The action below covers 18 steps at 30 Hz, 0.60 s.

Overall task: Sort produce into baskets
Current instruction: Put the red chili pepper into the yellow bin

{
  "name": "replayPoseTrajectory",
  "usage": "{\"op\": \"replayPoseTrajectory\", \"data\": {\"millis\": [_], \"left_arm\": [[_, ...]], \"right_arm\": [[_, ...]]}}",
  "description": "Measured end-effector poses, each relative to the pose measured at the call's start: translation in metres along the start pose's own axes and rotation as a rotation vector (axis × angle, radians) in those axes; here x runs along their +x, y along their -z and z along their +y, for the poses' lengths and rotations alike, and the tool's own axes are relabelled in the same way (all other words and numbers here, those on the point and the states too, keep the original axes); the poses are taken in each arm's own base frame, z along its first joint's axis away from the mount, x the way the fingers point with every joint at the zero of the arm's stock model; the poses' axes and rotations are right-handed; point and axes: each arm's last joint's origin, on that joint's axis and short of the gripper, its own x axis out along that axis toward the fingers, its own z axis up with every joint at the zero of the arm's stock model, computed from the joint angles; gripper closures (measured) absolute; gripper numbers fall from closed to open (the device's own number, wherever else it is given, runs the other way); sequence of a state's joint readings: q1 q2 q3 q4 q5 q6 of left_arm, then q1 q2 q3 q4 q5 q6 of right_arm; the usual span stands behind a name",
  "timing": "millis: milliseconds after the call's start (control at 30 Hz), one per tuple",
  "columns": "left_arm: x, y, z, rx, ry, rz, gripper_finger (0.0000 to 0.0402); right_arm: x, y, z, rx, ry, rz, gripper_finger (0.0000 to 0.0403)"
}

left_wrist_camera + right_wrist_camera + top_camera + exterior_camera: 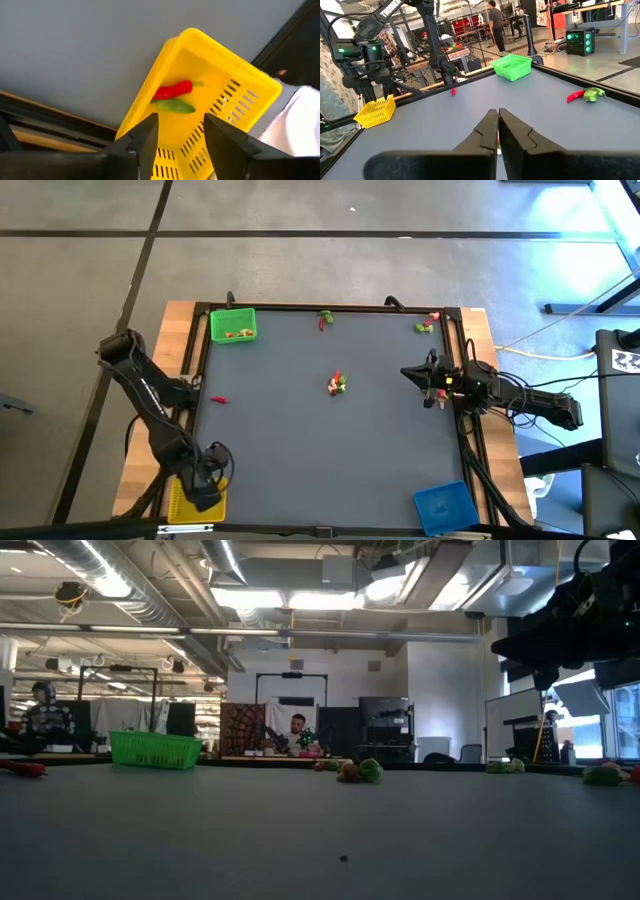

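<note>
The yellow basket [190, 502] sits at the table's near left corner. My left gripper [213, 472] hangs over it, pointing steeply down, open [180, 131], with nothing between its fingers. A red chili [173, 90] and a green piece [175, 105] lie on the floor of the yellow basket [210, 95]. The green basket [232, 325] at the far left holds a few pieces. The blue basket [443, 506] is at the near right. Loose produce lies mid-table [338, 384], at the far edge [325, 319] and at the far right [427, 325]. My right gripper [420, 373] waits shut [498, 131] at the right edge.
A single red piece [219, 399] lies near the left edge, between the green and yellow baskets. A black frame rail [330, 307] borders the grey mat. People sit and stand in the room beyond the table.
</note>
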State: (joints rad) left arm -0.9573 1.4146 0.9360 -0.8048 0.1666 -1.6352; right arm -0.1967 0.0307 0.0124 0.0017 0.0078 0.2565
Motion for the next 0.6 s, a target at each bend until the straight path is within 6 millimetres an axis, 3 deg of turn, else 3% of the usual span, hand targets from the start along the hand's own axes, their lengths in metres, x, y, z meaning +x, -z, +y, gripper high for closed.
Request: {"op": "replayPoseTrajectory", "data": {"millis": [267, 600], "left_arm": [[-0.008, -0.035, 0.000, -0.078, 0.026, -0.068, 0.0235], [-0.023, -0.086, 0.026, -0.138, -0.115, -0.121, 0.0235]], "right_arm": [[0.000, 0.000, 0.000, 0.000, 0.006, -0.003, 0.0386], [0.000, 0.000, 0.000, 0.000, 0.006, -0.004, 0.0386]]}}
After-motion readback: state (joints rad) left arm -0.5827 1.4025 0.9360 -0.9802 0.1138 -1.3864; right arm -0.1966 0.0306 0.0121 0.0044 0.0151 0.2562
